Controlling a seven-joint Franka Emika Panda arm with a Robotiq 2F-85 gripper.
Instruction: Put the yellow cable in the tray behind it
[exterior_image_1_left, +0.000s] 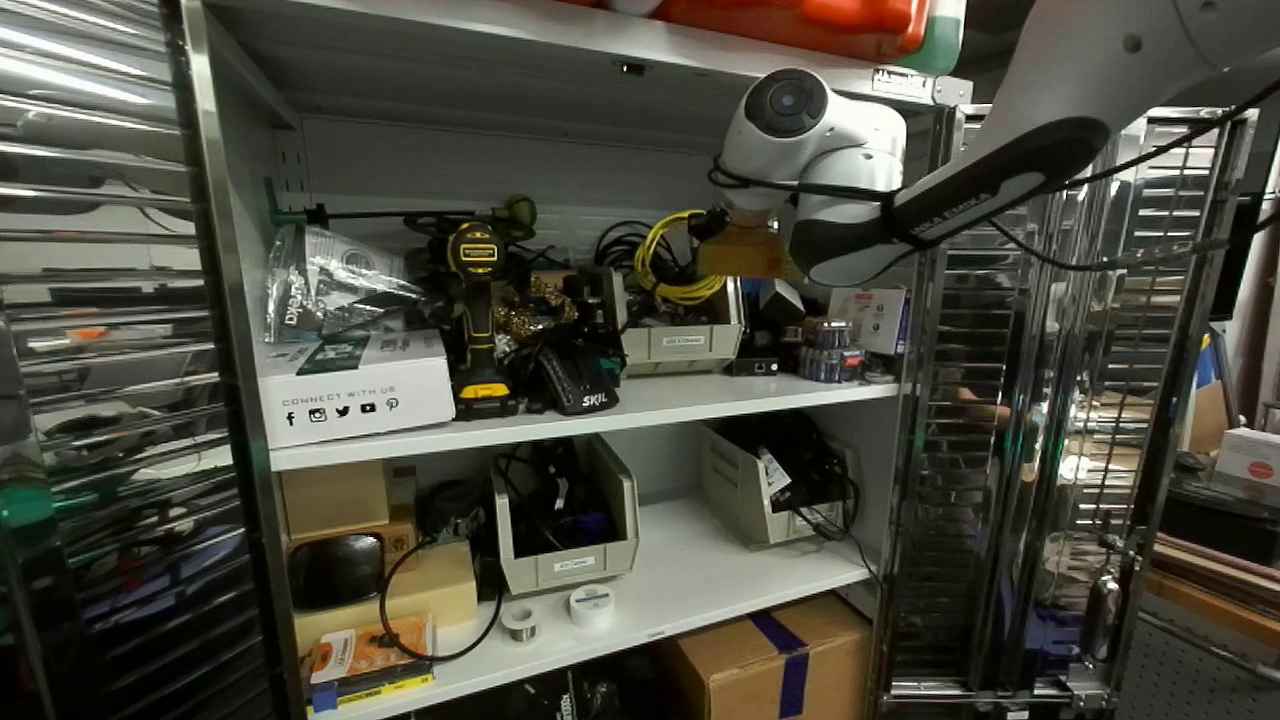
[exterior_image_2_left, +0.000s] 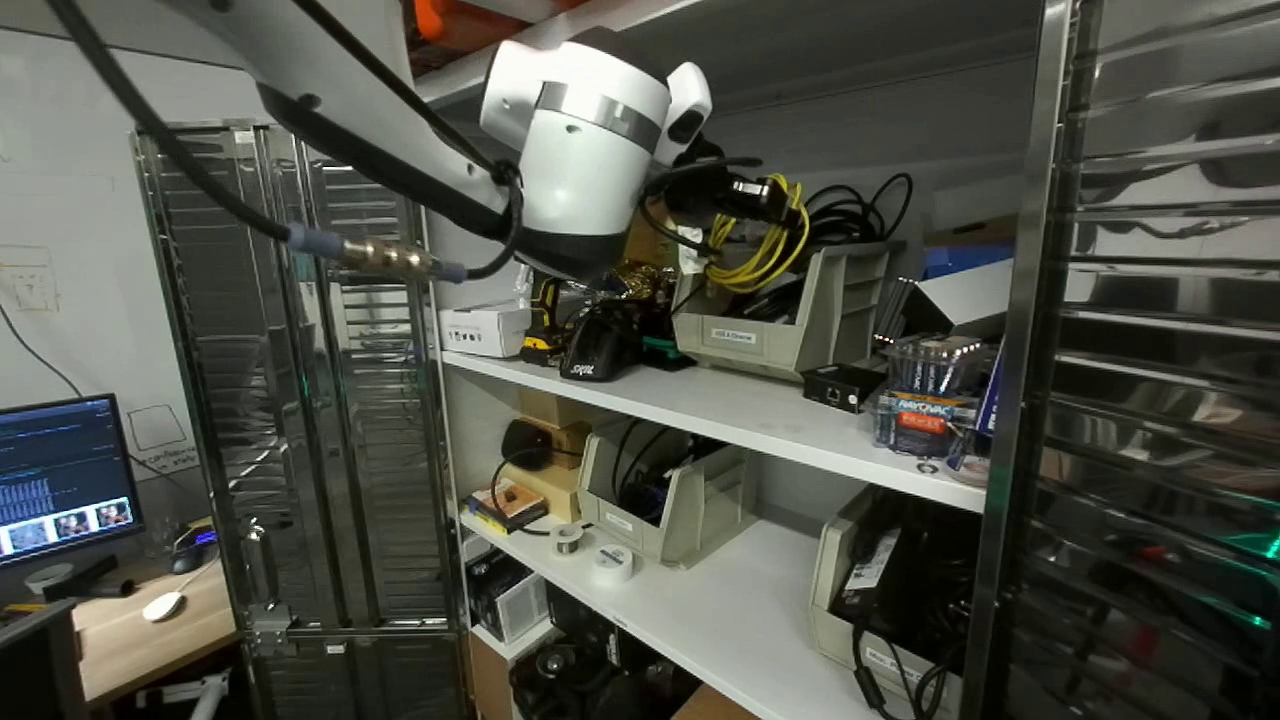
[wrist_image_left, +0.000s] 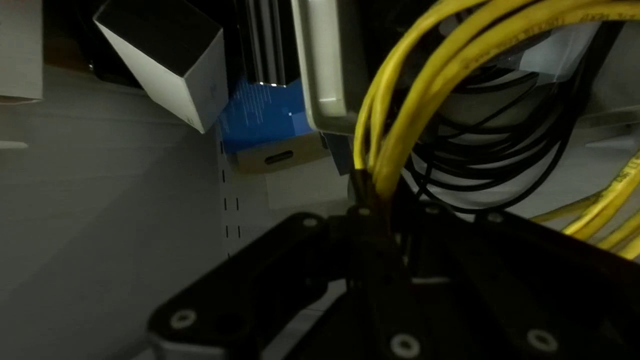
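In the wrist view the gripper (wrist_image_left: 377, 192) was clenched on strands of the yellow cable (wrist_image_left: 425, 95), its fingertips (wrist_image_left: 362, 189) half lost in shadow and the loops cut off at the top and right. In both exterior views the cable hung at the mouth of the gray bin (exterior_image_2_left: 848, 290); whether it touched could not be told. 1 small black box (exterior_image_2_left: 840, 388) stood just beside the bin, near the upper shelf's (exterior_image_2_left: 720, 400) front edge. Open room showed above the loops, beneath the overhead panel (exterior_image_1_left: 450, 85).
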